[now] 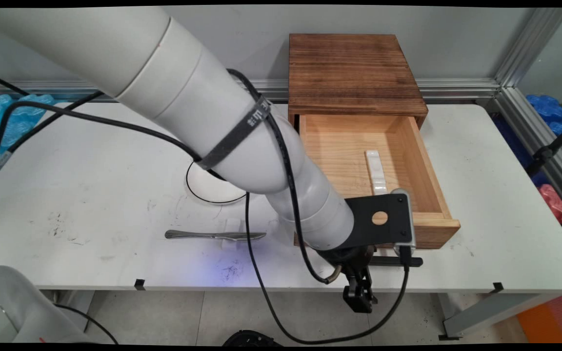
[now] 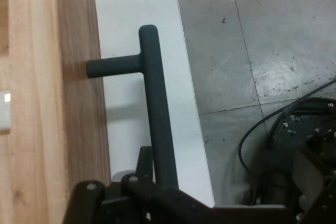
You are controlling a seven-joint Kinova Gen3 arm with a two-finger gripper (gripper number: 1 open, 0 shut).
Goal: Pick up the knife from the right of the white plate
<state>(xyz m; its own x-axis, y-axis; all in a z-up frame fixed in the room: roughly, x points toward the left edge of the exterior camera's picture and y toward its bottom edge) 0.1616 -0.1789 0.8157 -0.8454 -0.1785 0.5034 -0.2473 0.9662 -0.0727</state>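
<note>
Down at the near edge of the white tabletop (image 1: 90, 161), black two-finger gripper (image 1: 359, 298), hanging just past that edge and right against the dark, T-mounted metal handle bar (image 2: 152, 108) on the front of the pale wooden drawer (image 1: 432, 229). Pulled well out of the dark-stained square wooden box (image 1: 351, 73) at the back, probably by that same bar. Inside, lying lengthwise on the drawer floor, a slim white rectangular block (image 1: 375, 170), apart from both side walls.

Left of the drawer, well clear: a silver table knife (image 1: 215, 235) flat on the tabletop, and behind it a round white dish with a thin black rim (image 1: 212, 192), half hidden by the arm.

From the main view: open drawer, contents, knife and dish, yet little of the handle, mostly masked by the black wrist bracket. From the hand view: the bar plainly, its stem fixed in the drawer front, its length running down into the gripper's linkage, grey floor tiles (image 2: 262, 51) beyond. Not clamped on the bar: the gripper is open.
</note>
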